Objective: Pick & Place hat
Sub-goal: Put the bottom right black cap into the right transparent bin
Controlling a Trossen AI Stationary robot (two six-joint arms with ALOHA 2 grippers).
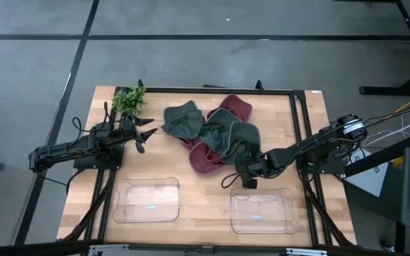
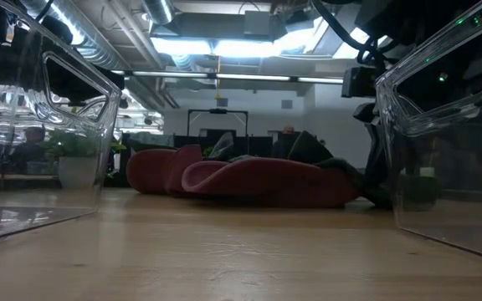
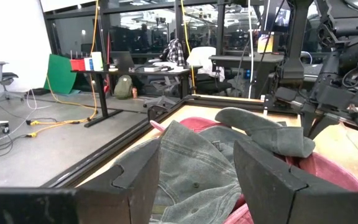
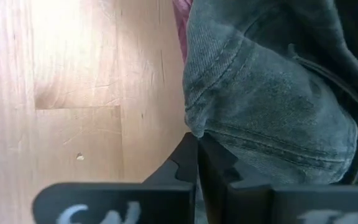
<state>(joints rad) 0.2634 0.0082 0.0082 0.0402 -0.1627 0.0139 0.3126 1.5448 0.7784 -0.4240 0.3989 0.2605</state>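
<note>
Taking the heap of hats [image 1: 216, 135] in the middle of the surface [image 1: 205, 203] as the landmark, the two clear trays sit on its near side: the left tray [image 1: 146, 200] and the right tray [image 1: 263, 210]. Both look empty, so no hat has been placed yet and the whole job appears still ahead.

Between the heap and the right tray, the right claw [image 1: 246, 171] sits low at the heap's near edge. Its fingers [image 4: 197, 165] are pressed together, with the hem of a grey denim hat [image 4: 272, 106] lying right at their tips. Whether cloth is actually pinched between them cannot be told; the fold touches the tips but no fabric shows inside the seam. If it has caught the hat, the lift and carry to a tray remain; if not, the grasp needs another try.

The heap itself holds several grey and maroon hats, overlapping one another, none separated out.

To the heap's left, the left claw [image 1: 142, 135] waits clear of the hats, its fingers [image 3: 135, 177] about half open and holding nothing, pointed toward the nearest grey hat.

Beyond that claw, at the far left corner of the surface, stands a small plant [image 1: 129, 99].
</note>
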